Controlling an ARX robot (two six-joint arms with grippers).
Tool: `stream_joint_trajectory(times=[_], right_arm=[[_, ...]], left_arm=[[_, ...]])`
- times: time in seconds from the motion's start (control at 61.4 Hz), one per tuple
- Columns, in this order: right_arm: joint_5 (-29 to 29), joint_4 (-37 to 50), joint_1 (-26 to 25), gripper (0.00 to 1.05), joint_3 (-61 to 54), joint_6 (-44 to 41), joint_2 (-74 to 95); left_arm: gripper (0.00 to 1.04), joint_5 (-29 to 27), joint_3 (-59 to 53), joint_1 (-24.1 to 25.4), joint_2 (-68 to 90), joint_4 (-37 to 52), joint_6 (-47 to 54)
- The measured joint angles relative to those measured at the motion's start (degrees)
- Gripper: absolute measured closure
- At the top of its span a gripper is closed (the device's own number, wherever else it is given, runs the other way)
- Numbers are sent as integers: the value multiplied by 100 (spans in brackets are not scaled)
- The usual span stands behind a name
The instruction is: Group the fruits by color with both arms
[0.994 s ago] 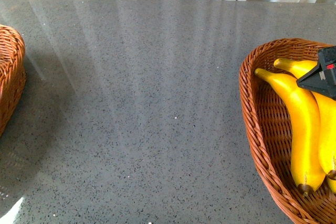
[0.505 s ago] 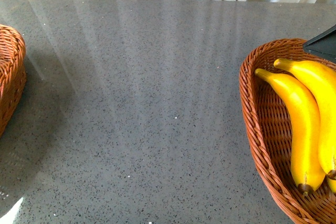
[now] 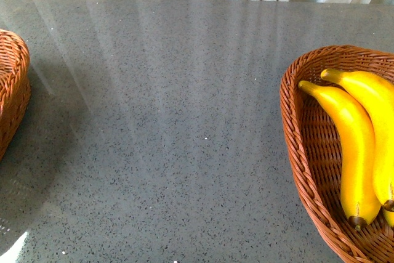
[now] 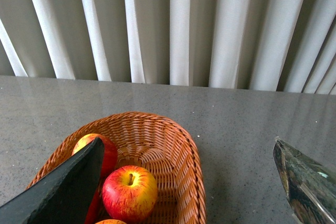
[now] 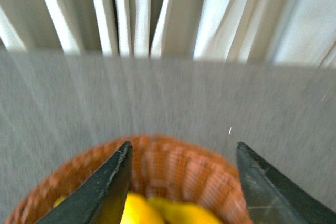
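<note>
Left end effector (image 4: 184,182) spread wide, gripping nothing, hanging above the wicker basket (image 4: 181,145) with the red apples (image 4: 129,192) inside. Right end effector (image 5: 181,182) also parted and empty, poised over the other basket (image 3: 301,146) where two yellow bananas (image 3: 351,146) lie side by side. Both baskets sit at opposite edges of the grey speckled table (image 3: 172,109), pale curtains (image 4: 173,24) behind.

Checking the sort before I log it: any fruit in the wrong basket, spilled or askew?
Nothing stands out. Two yellow bananas lie in the right brown wicker basket; the red apples sit in the left wicker basket. The grey speckled table shows no loose fruit.
</note>
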Motion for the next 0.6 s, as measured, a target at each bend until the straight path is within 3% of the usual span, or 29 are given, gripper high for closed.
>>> stream_joint_trajectory(times=[0.261,0.603], right_arm=[[-267,-356,-286,103,-804,24,-1056],[-264,-1375,-297,103,-1405,66,-2693]], left_arm=[[9,0,0,0,0,0,0],[9,0,0,0,0,0,0]])
